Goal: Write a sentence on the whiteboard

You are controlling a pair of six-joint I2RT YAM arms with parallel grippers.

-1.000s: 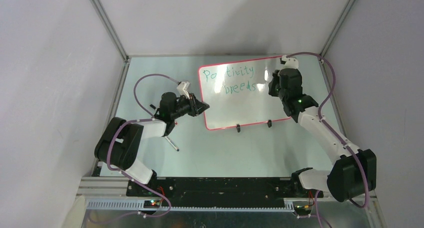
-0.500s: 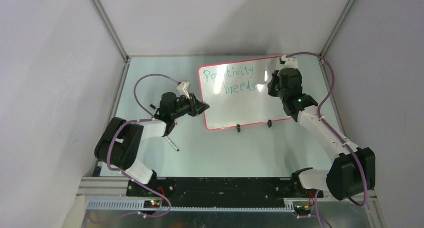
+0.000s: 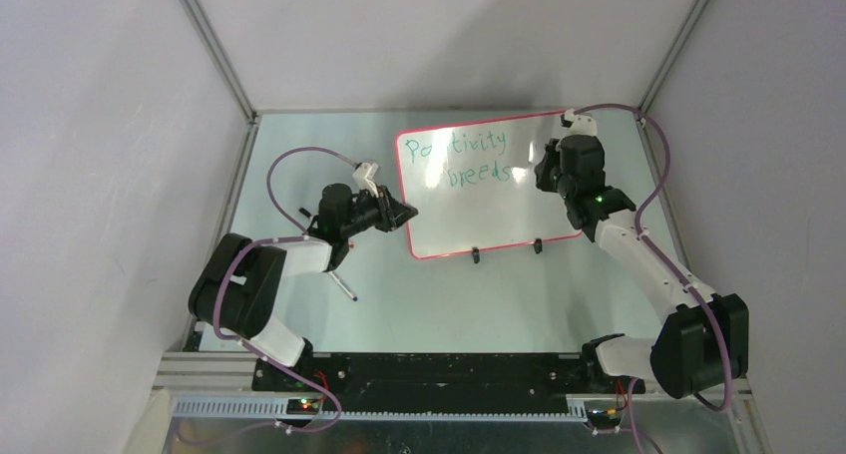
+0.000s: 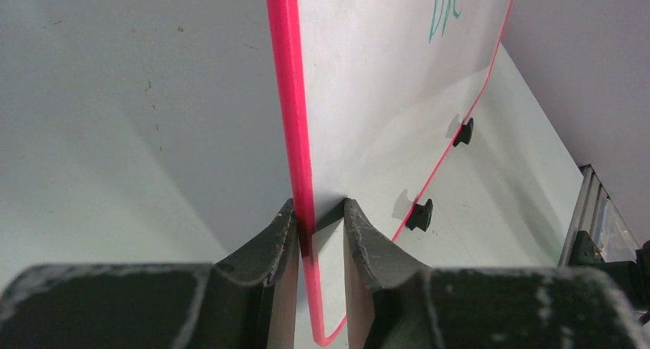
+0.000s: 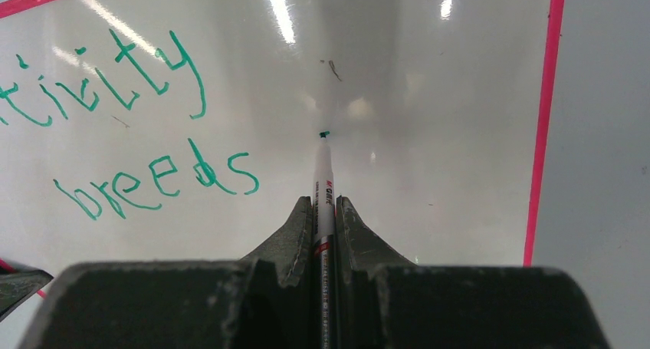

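Whiteboard [image 3: 469, 215], a large glossy white rectangle with a thin red-pink rim, stands on two small black feet [image 3: 476, 255] on the pale grey-green table [image 3: 299, 165], toward its far side between the two arms. On it the sentence [image 5: 138, 134], in thin green handwritten marker letters, runs to two lines, the lower ending in "breeds"; the last word is not yet there.

The black left gripper [image 4: 318, 211] is clamped on the board's left rim near the bottom corner, one finger on each face. The black right gripper [image 5: 323, 203] is clenched around a slim white marker [image 5: 324, 172] whose green tip sits at the board, seemingly touching it, well right of "breeds" and slightly above that line.

Several things could go wrong from here, I judge. Too firm a push from the tip could rock the board back on its feet or slide it through the left clamp, bending the strokes. Too light a touch would leave gaps. The marker, held only between two narrow fingers, could twist or creep inward. Starting high, the word may drift off the line.
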